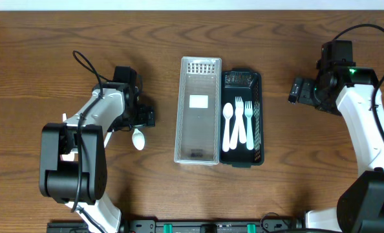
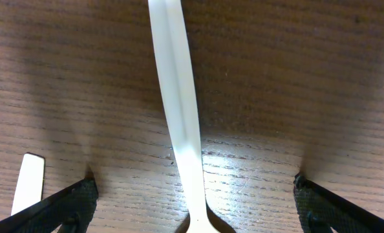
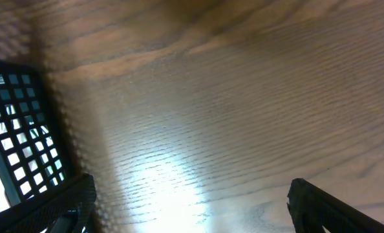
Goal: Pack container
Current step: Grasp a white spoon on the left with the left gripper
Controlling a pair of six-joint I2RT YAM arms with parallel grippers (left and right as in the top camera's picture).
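A white plastic spoon (image 1: 138, 138) lies on the wooden table left of the containers. My left gripper (image 1: 144, 117) is open and low over it; in the left wrist view the spoon's handle (image 2: 179, 110) runs between the two spread fingertips, untouched. A second white utensil tip (image 2: 28, 184) shows at the left edge of that view. A clear plastic bin (image 1: 198, 155) stands at the middle, empty. A black mesh tray (image 1: 258, 116) beside it holds a white spoon (image 1: 227, 127) and two white forks (image 1: 243, 123). My right gripper (image 1: 297, 90) is open and empty right of the tray.
The black tray's corner (image 3: 14, 139) shows at the left of the right wrist view, over bare wood. Cables loop behind both arms.
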